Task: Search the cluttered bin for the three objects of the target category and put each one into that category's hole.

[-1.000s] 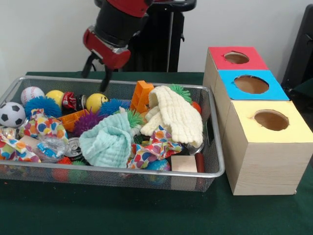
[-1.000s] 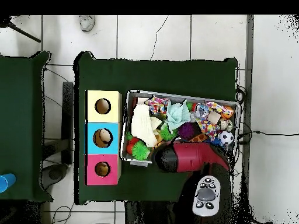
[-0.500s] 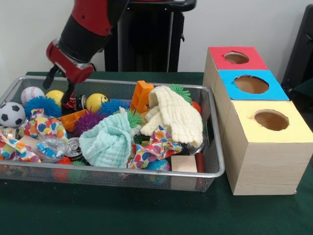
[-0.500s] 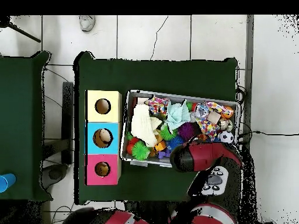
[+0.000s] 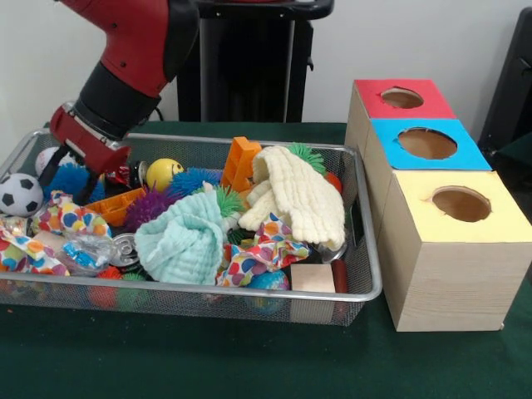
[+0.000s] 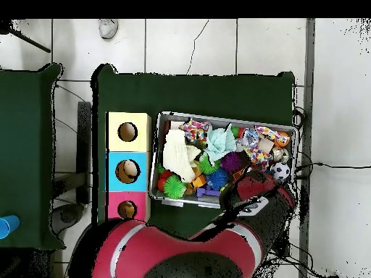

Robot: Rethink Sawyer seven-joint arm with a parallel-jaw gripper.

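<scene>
The green surface (image 5: 249, 366) is seen under the wire bin (image 5: 366, 249) at left and holed boxes (image 5: 453, 249) at right; the gripper (image 5: 68, 176) is lowered over the blue spiky ball (image 5: 71, 176) at upper left; its opening cannot be told.
</scene>
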